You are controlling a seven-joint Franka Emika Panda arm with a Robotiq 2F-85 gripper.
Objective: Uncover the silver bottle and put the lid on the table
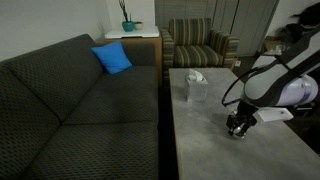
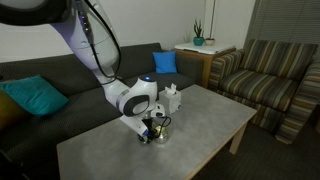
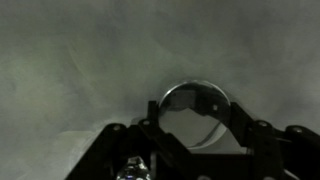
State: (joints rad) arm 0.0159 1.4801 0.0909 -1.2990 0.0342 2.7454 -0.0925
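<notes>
Hand (image 2: 151,128): lowered over the silver bottle (image 2: 161,133). In the wrist view its fingers (image 3: 148,112) stand on either side of the round lid (image 3: 195,103), right at its rim. Whether they clamp the lid or merely flank it cannot be told. The join between lid and bottle is hidden. The bottle stands on the bench (image 1: 200,150), apart from the white tissue box (image 1: 196,87). A grey sofa (image 1: 70,100) runs along one long side of the bench.

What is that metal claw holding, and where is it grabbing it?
The gripper appears to pinch the lid by opposite sides of its rim; whether it is off the silver bottle cannot be told.
</notes>
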